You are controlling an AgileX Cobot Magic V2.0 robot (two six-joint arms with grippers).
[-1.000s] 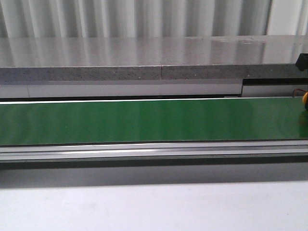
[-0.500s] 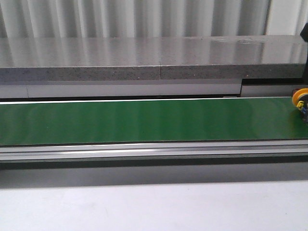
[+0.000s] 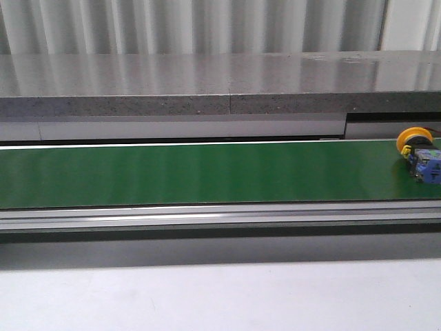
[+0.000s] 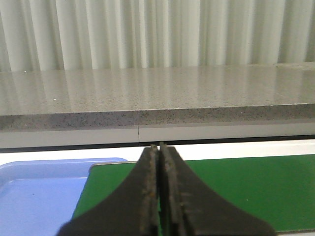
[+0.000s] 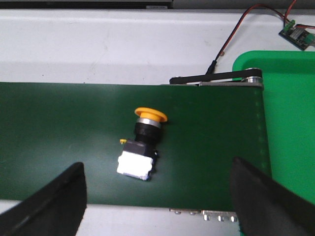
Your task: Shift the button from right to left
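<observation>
Lying on its side, the button is seen at the right end of the green belt, yellow cap toward the back edge, block toward the front. It is touched by nothing. The right gripper is held above it, spread wide, the button between its fingers in the wrist view. The left gripper is pressed together, empty, over the belt's left end beside a blue tray. A green tray is noted past the belt's right end. Likely step: the belt carries the button left, now that the right gripper has set it down. Open belt is left all along toward the left; front and back edges are close.
</observation>
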